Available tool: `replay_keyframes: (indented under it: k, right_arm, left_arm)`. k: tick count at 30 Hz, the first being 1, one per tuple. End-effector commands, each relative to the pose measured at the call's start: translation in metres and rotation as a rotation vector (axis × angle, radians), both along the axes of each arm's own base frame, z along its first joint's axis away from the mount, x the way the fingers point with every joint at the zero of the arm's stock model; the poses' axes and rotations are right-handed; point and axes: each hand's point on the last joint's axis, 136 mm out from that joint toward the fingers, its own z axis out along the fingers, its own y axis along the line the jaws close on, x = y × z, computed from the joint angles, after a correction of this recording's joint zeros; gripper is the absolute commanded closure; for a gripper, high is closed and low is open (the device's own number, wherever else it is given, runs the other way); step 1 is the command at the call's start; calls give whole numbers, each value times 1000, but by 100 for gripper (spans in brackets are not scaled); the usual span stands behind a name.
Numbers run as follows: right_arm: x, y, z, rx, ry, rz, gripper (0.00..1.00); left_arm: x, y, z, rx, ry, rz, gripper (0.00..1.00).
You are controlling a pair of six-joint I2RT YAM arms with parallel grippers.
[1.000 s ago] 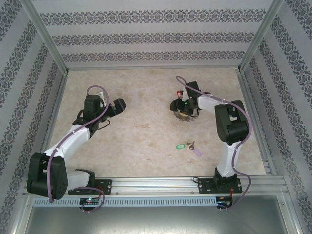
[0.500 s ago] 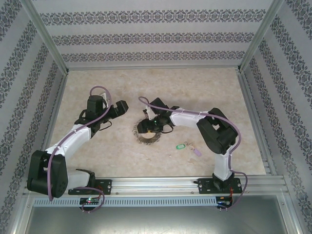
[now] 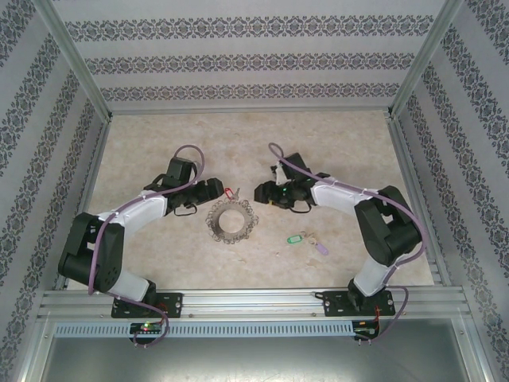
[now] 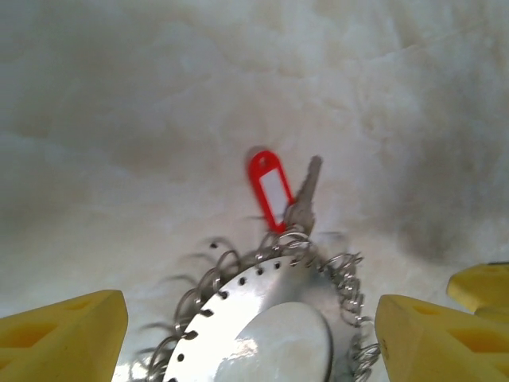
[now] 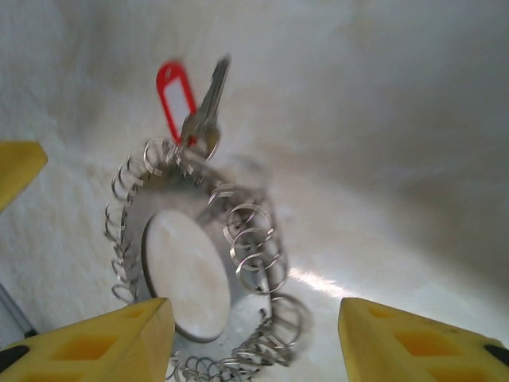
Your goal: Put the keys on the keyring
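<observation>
The keyring (image 3: 231, 220), a flat grey ring fringed with wire loops, lies on the table between both grippers. A metal key (image 4: 305, 199) with a red tag (image 4: 269, 189) sits at a loop on its far rim, and the red tag (image 3: 231, 192) also shows from above. My left gripper (image 3: 213, 191) is open just left of the ring, its yellow fingers (image 4: 56, 338) wide on either side of the keyring (image 4: 262, 318). My right gripper (image 3: 262, 193) is open at the ring's upper right, with the keyring (image 5: 183, 270) and red tag (image 5: 175, 99) before it. Green-tagged (image 3: 297, 238) and lilac-tagged (image 3: 321, 248) keys lie to the right.
The beige marbled table (image 3: 159, 135) is fenced by aluminium rails (image 3: 246, 298) and patterned walls. A yellow finger of the other gripper (image 5: 16, 171) shows at the left edge of the right wrist view.
The right arm carried the keyring left to the table's middle, let it go and drew back right. The left arm swung right to the ring and its jaws narrowed slightly.
</observation>
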Motion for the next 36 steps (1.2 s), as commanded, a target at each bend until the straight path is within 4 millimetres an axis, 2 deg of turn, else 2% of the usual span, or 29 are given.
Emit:
replay_keyframes:
  k: [1, 10, 14, 18, 23, 29, 36]
  right_arm:
    - [-9, 19, -9, 25, 30, 31, 43]
    - [-16, 32, -38, 6, 92, 75, 46]
    - [-22, 46, -36, 62, 96, 120, 48]
    - [-20, 52, -40, 66, 98, 131, 50]
    - [-21, 67, -34, 158, 100, 171, 53]
    - [-17, 74, -35, 184, 101, 189, 52]
    - [-18, 77, -40, 176, 95, 234, 63]
  left_arm:
    - [-21, 11, -17, 61, 90, 25, 18]
    - [-37, -5, -40, 38, 172, -52, 26]
    - [-38, -14, -48, 28, 186, -74, 31]
    - [-40, -18, -59, 33, 213, -81, 36]
    - [-38, -23, -63, 14, 209, -90, 44]
    - [-35, -26, -63, 8, 199, -94, 52]
    - [-34, -24, -66, 19, 194, -93, 65]
